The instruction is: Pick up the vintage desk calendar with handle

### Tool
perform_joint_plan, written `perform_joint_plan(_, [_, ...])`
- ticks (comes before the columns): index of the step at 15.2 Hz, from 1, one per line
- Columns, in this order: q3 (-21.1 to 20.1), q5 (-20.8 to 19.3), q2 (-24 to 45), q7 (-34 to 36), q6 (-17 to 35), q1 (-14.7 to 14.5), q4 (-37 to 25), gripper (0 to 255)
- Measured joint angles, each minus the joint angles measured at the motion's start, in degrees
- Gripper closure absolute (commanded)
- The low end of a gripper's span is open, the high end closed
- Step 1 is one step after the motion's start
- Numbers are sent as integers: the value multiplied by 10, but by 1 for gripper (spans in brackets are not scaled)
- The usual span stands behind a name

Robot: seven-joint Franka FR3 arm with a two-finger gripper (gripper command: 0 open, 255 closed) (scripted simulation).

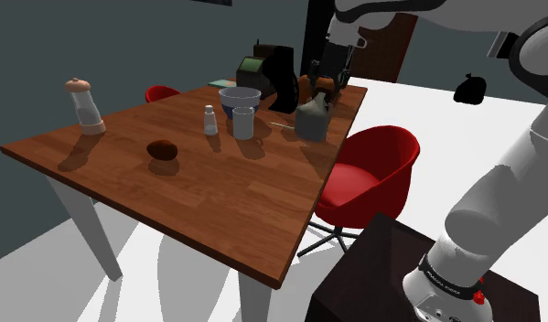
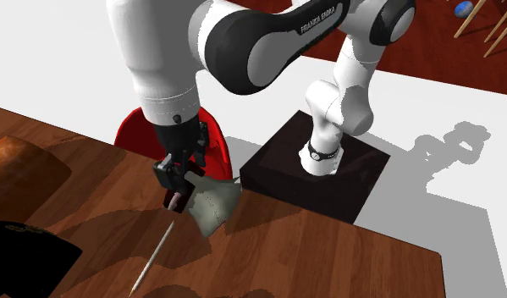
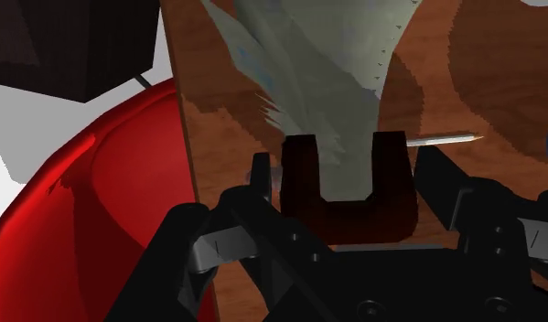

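The desk calendar (image 1: 310, 121) is a grey-green, flared body with a dark red-brown U-shaped handle (image 3: 348, 215). It stands near the table's edge at the shoulder view's right, by the red chair. My black gripper (image 1: 328, 84) comes down on it from above. In the wrist view the two fingers (image 3: 263, 178) stand open on either side of the handle, and the gripper (image 3: 348, 174) is not shut on it. In the second exterior view the open gripper (image 2: 177, 184) is over the handle. Whether the calendar's base touches the table I cannot tell.
A thin pencil (image 2: 154, 254) lies on the wooden table (image 1: 217, 201) beside the calendar. A bowl (image 1: 240, 94), cup (image 1: 242, 122), small shaker (image 1: 209, 120) and tall black object (image 1: 281, 78) stand nearby. A red chair (image 1: 368, 165) sits just off the table edge.
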State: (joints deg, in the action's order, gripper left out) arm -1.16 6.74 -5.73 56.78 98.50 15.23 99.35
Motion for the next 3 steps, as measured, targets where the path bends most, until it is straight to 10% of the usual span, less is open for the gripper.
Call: perform_joint_plan(3, [-1,0,5,5,-22,-1,-28,255])
